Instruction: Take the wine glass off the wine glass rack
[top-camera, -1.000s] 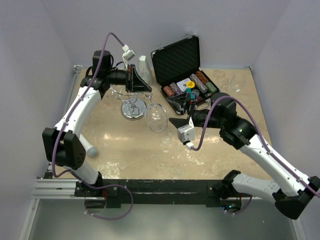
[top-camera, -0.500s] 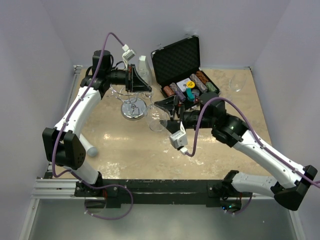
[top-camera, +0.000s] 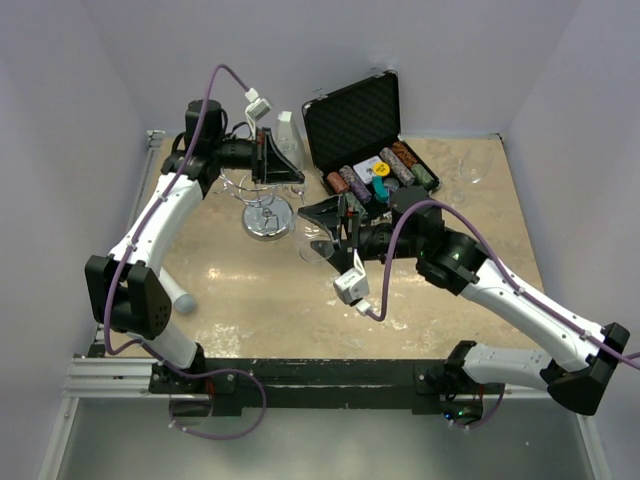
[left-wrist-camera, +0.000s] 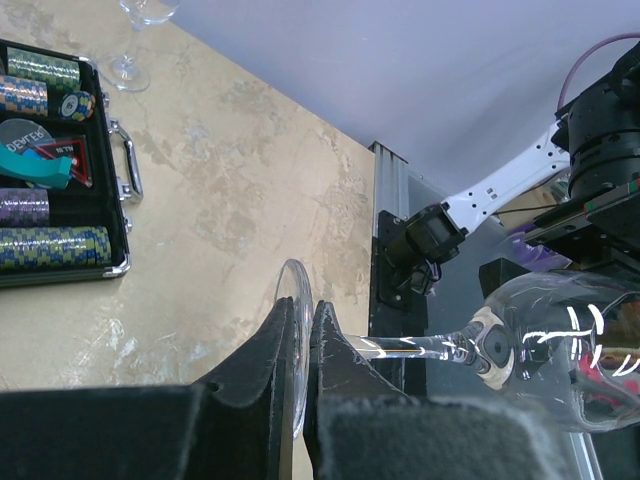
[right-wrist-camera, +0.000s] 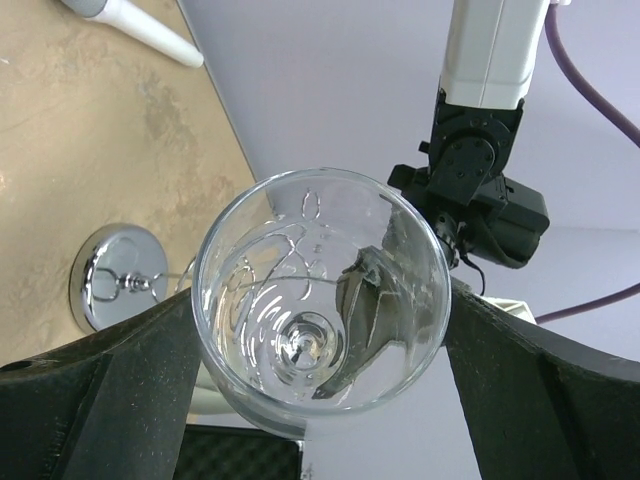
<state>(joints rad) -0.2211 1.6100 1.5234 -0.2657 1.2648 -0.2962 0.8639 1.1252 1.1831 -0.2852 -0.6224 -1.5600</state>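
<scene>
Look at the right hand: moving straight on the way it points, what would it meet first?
The wine glass: its open bowl faces the right hand, sitting between the spread fingers. Beyond it, apparently, is the left hand, shut on the glass's foot, though depth is hard to judge.

Soft, even light, faint shadows on the tabletop (top-camera: 250, 290); bright glints streak the wine glass (right-wrist-camera: 320, 300); wrist foregrounds blur.

The left arm (top-camera: 150, 225) rises along the left side of the frame; the left gripper (top-camera: 283, 172), upper centre, has its fingers pressed together. The right arm (top-camera: 520, 305) stretches from lower right to centre, and the right gripper (top-camera: 322, 228) is spread wide.
</scene>
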